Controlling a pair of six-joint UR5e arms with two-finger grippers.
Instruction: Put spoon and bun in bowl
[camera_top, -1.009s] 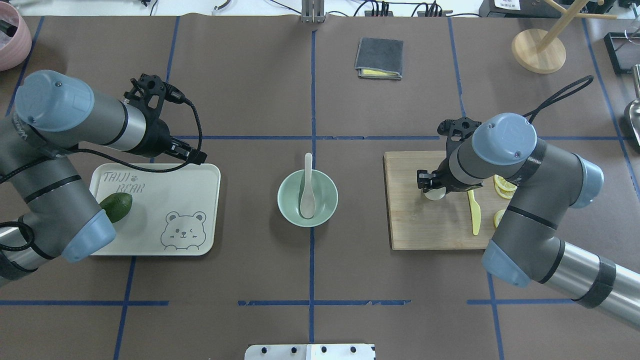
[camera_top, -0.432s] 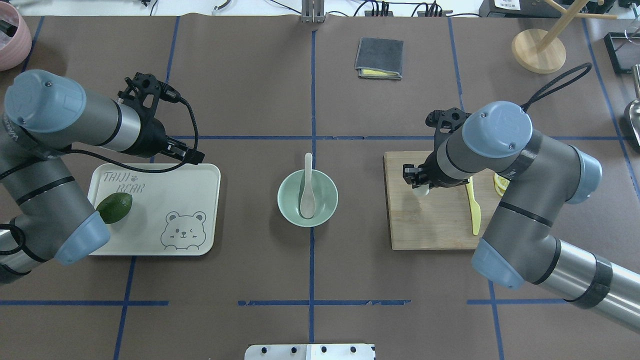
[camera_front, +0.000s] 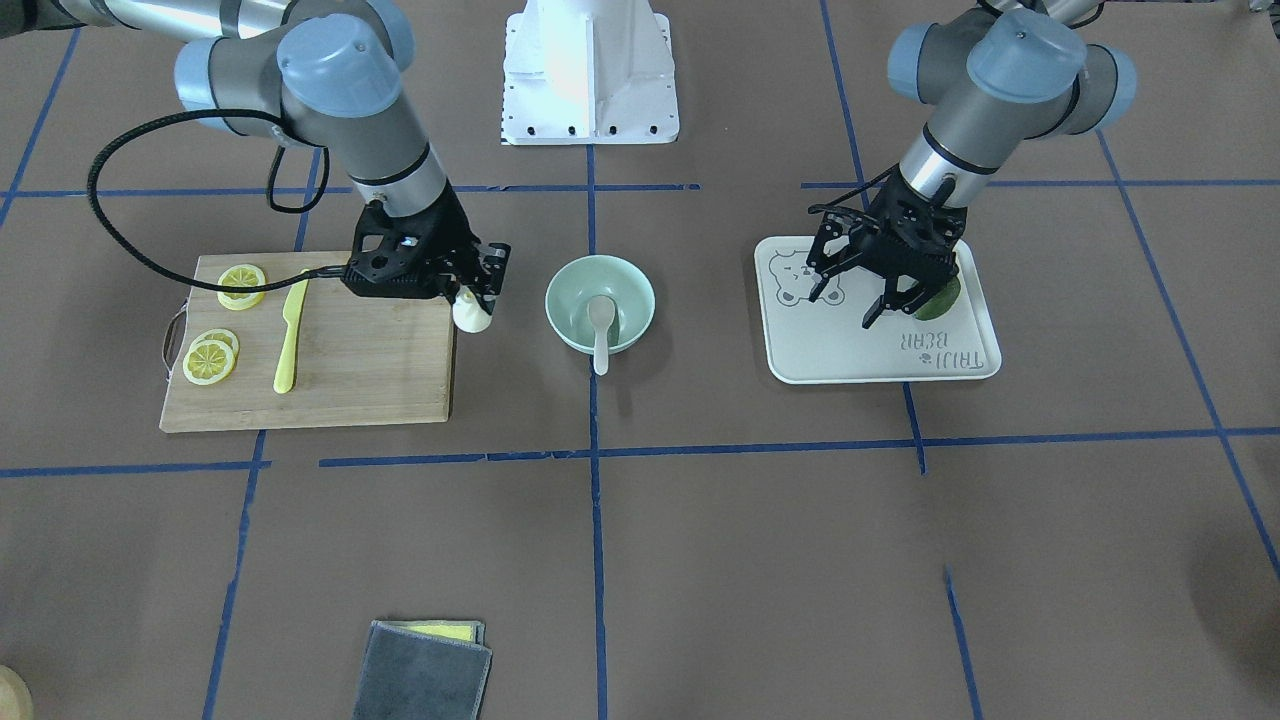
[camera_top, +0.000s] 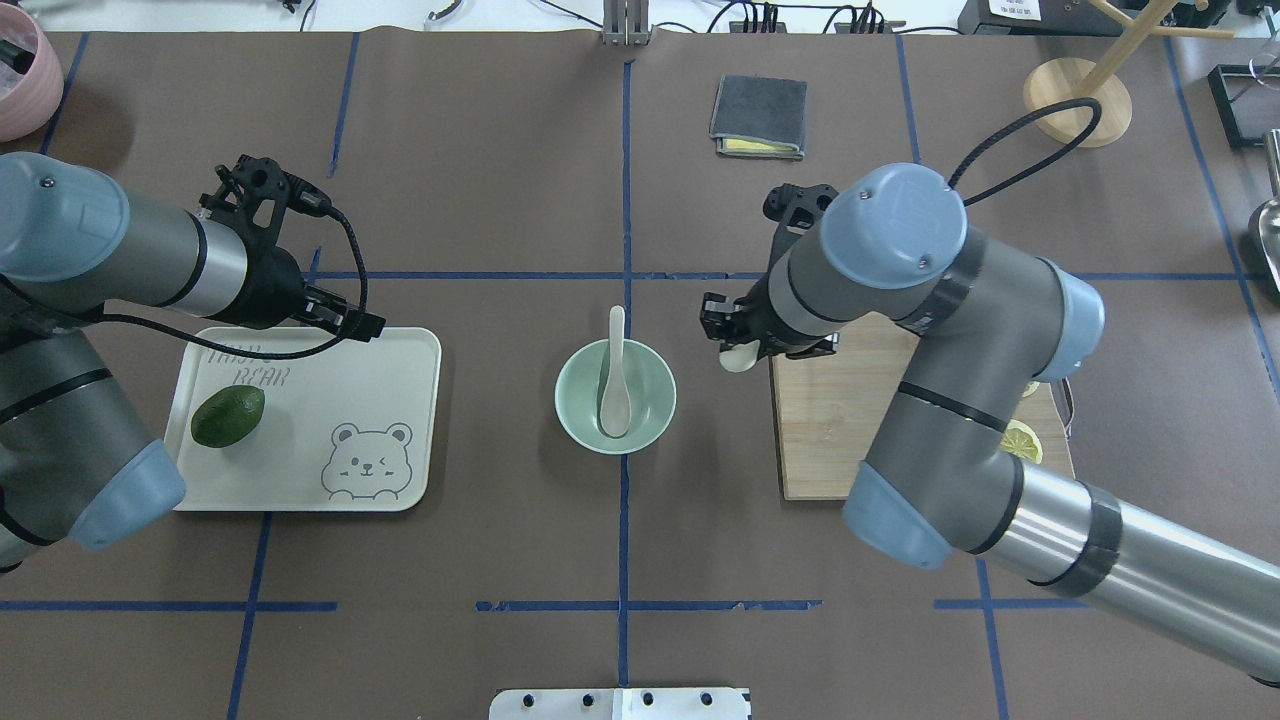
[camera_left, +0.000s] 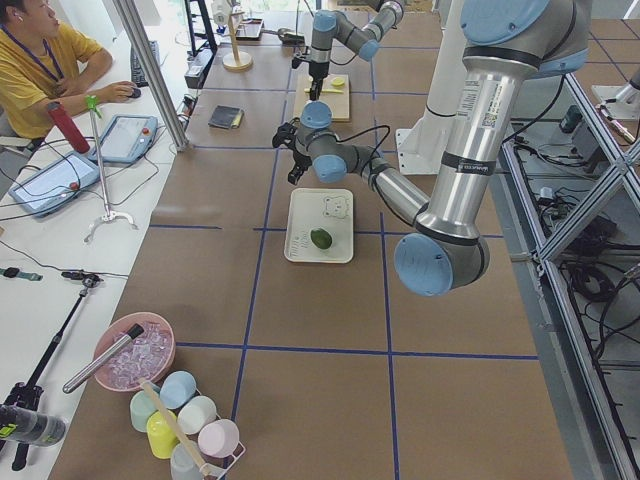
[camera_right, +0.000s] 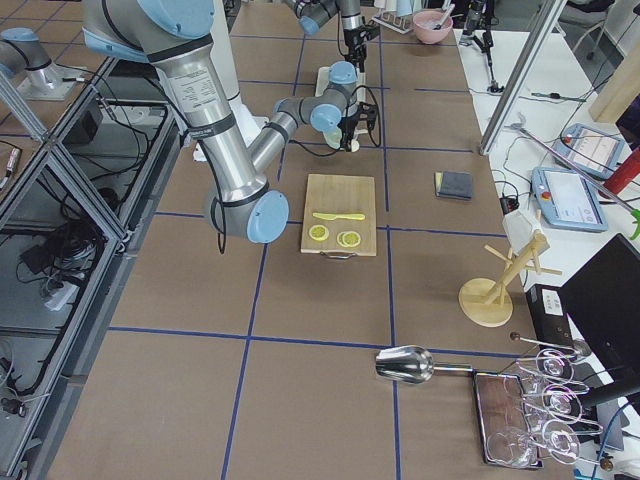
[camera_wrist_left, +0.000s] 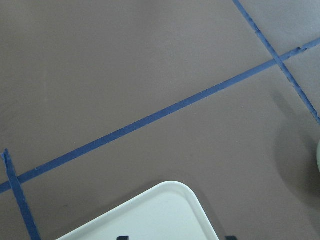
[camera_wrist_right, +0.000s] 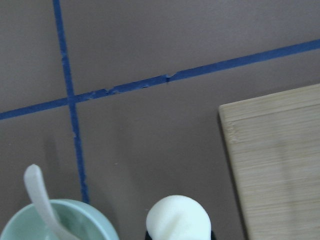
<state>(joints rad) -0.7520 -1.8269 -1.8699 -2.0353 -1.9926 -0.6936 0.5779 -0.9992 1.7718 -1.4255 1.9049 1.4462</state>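
Note:
The mint-green bowl (camera_top: 656, 398) stands at the table's middle, also in the front view (camera_front: 568, 300). The off-white spoon (camera_top: 613, 378) lies in it, scoop down, handle over the far rim (camera_front: 600, 328). My right gripper (camera_top: 738, 352) is shut on the white bun (camera_front: 472, 314) and holds it in the air between the cutting board's edge and the bowl. The right wrist view shows the bun (camera_wrist_right: 177, 218) beside the bowl's rim (camera_wrist_right: 95, 220) and the spoon (camera_wrist_right: 41, 199). My left gripper (camera_front: 858, 302) is open and empty above the tray.
A cream bear tray (camera_top: 350, 400) with a green avocado (camera_top: 228, 416) lies on my left. A wooden cutting board (camera_front: 370, 370) carries a yellow knife (camera_front: 288, 335) and lemon slices (camera_front: 210, 360). A folded grey cloth (camera_top: 758, 115) and a wooden stand (camera_top: 1078, 100) sit at the far side.
My right gripper has carried the bun leftward off the cutting board toward the bowl. My left arm still hovers over the tray's far edge.

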